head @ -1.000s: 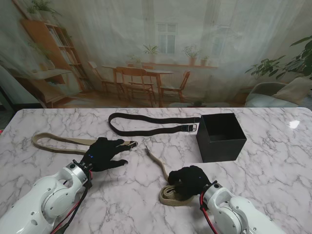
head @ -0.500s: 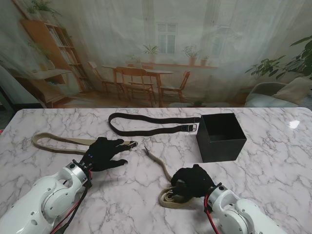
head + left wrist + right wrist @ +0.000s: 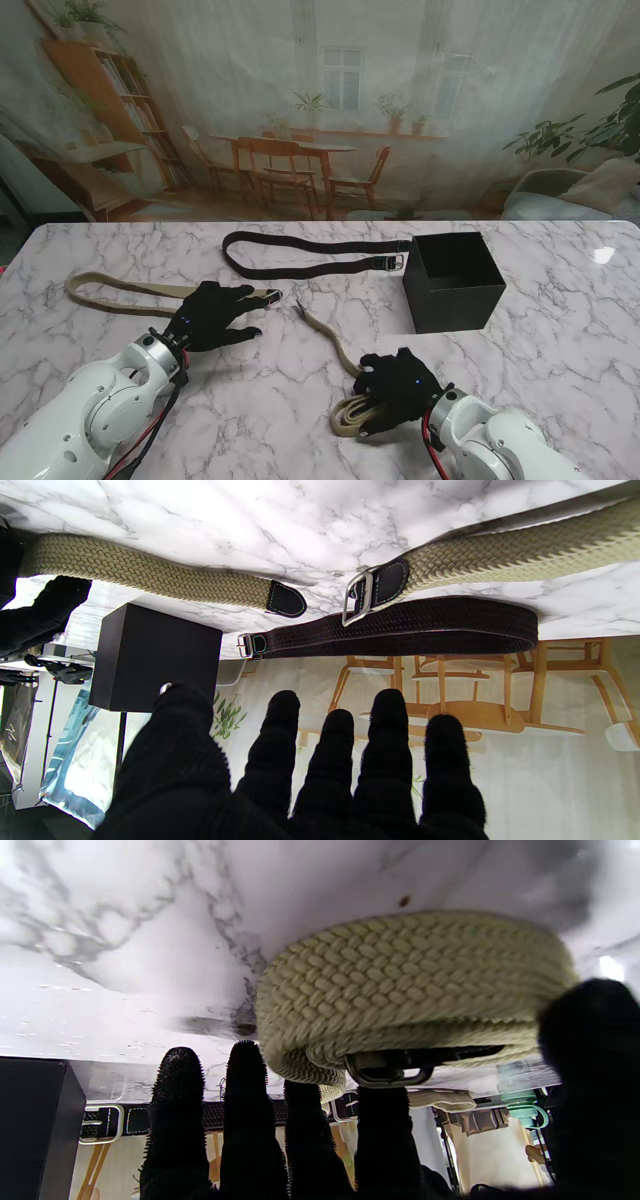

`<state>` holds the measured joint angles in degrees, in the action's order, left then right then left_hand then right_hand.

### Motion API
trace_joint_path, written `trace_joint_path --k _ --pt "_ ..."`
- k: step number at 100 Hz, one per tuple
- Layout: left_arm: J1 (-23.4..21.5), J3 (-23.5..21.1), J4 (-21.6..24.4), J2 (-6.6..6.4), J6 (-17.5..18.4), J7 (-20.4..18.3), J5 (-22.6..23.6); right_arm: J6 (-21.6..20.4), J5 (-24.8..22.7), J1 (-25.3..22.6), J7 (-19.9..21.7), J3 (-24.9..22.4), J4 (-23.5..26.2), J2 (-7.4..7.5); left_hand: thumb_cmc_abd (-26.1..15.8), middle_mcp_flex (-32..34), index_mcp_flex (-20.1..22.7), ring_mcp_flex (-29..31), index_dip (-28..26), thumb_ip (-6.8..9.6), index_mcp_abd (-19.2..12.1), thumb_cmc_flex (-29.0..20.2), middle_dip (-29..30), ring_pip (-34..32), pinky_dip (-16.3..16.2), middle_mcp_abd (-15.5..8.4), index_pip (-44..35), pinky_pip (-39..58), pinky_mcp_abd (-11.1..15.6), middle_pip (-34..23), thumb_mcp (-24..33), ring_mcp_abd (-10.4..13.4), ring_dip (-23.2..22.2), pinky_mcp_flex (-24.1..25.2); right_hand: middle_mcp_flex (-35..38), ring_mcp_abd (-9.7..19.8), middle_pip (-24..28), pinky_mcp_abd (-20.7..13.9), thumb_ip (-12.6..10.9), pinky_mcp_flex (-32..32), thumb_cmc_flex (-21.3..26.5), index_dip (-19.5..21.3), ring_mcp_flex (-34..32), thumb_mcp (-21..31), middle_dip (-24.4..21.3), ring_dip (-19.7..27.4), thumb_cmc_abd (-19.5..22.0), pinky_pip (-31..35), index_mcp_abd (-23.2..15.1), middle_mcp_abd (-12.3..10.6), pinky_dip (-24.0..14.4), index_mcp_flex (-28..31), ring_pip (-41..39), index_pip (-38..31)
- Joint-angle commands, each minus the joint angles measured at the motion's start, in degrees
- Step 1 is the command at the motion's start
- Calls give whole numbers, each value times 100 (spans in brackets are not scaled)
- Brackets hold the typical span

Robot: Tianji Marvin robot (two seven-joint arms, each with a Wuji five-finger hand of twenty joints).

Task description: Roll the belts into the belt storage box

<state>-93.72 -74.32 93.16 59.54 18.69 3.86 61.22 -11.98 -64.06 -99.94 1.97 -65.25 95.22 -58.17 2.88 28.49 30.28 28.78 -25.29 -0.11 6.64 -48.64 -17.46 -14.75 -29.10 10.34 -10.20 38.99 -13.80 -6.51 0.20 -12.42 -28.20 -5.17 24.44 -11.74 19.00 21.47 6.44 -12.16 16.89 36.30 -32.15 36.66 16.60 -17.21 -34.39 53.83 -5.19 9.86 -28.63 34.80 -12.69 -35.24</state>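
Note:
A black belt storage box (image 3: 452, 280) stands open at the right middle of the table. My right hand (image 3: 398, 385) is part open around a partly rolled beige woven belt (image 3: 350, 415), whose loose tail (image 3: 325, 330) runs away from me toward the table's middle. The right wrist view shows the coil (image 3: 410, 985) between thumb and fingers (image 3: 250, 1140), with its buckle (image 3: 390, 1067) at the roll's core. My left hand (image 3: 215, 312) lies open with fingers spread over a second beige belt (image 3: 110, 288); its buckle (image 3: 365, 592) shows past the fingertips. A black belt (image 3: 310, 255) lies looped farther away.
The marble table (image 3: 560, 340) ends in a far edge against a printed backdrop. The black belt's buckle end (image 3: 392, 262) lies close to the box's left wall. The box (image 3: 155, 660) also shows in the left wrist view.
My right hand has drawn nearer to me with the beige roll, which now sits closer to the table's front edge. The left hand has not moved.

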Motion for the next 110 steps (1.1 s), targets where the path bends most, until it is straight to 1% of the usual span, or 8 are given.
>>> trace_joint_path --k 1,7,12,25,64,80,91,110 --pt "-3 15 -13 12 -11 -59 15 91 45 19 -70 42 -109 -42 -288 -218 -42 -176 -63 -51 62 -6 -28 92 -85 1 -6 -176 -174 -4 -173 10 -29 116 30 -120 210 284 -215 -97 863 293 -181 -385 37 69 -145 95 -484 56 130 440 123 -554" --pt "-4 14 -13 12 -12 -56 17 146 111 42 -150 78 -161 -60 -288 -214 -41 -176 -63 -50 57 -5 -29 93 -84 0 -6 -178 -174 -5 -172 10 -29 119 137 -118 314 328 -74 -235 1468 -145 -295 -382 104 66 -33 201 -787 33 211 527 69 -1131" --pt "-3 14 -15 12 -11 -51 21 189 191 57 -206 99 -196 -75 -290 -219 -45 -172 -63 -50 62 -11 -28 93 -84 -3 -5 -179 -172 -4 -169 18 -28 119 282 -108 423 353 430 -413 1518 -781 -427 889 168 54 -246 314 -1186 -29 299 454 8 -2035" --pt "4 20 -21 12 -11 -49 19 243 278 96 -342 124 -291 -100 -289 -219 -43 -181 -64 -51 58 1 -27 98 -84 0 -6 -182 -180 -3 -175 14 -26 121 662 86 577 215 677 -1102 1891 -843 -1139 1583 220 -83 -40 702 -1380 -201 226 451 -305 -2204" --pt "20 39 -32 12 -9 -52 16 199 416 333 -763 292 -691 -145 -284 -226 -49 -178 -64 -51 56 3 -26 100 -84 -10 -3 -195 -180 -2 -172 18 -26 126 2043 892 943 -829 614 -2703 2752 -714 -3262 1836 419 -1311 239 1889 -1828 -687 -106 36 -1775 -2077" --pt "25 41 -38 13 -4 -40 16 184 396 426 -827 378 -787 -143 -284 -226 -51 -183 -63 -51 53 4 -27 101 -85 -10 -3 -196 -178 -4 -173 20 -26 127 2224 979 948 -948 2 -3066 2435 -1019 -3724 2201 393 -1616 331 2249 -1677 -740 -194 -327 -2343 -749" --pt "21 38 -37 13 -2 -32 17 210 349 453 -919 426 -825 -143 -289 -229 -57 -180 -63 -50 55 0 -27 100 -85 -12 -1 -199 -174 -4 -170 18 -26 124 3765 849 1174 -504 607 -2623 2230 -1997 -3456 1780 1005 -1571 17 2110 -1535 -985 -231 -1005 -2152 -202" --pt "14 30 -33 15 -1 -23 16 216 96 455 -1133 450 -844 -122 -286 -221 -55 -179 -63 -50 55 3 -29 98 -86 -14 -3 -199 -176 -10 -172 21 -28 121 4499 952 1115 -386 612 -1874 2096 -2188 -2859 1697 1193 -1460 136 1854 -1483 -1356 -280 -1217 -1708 -128"
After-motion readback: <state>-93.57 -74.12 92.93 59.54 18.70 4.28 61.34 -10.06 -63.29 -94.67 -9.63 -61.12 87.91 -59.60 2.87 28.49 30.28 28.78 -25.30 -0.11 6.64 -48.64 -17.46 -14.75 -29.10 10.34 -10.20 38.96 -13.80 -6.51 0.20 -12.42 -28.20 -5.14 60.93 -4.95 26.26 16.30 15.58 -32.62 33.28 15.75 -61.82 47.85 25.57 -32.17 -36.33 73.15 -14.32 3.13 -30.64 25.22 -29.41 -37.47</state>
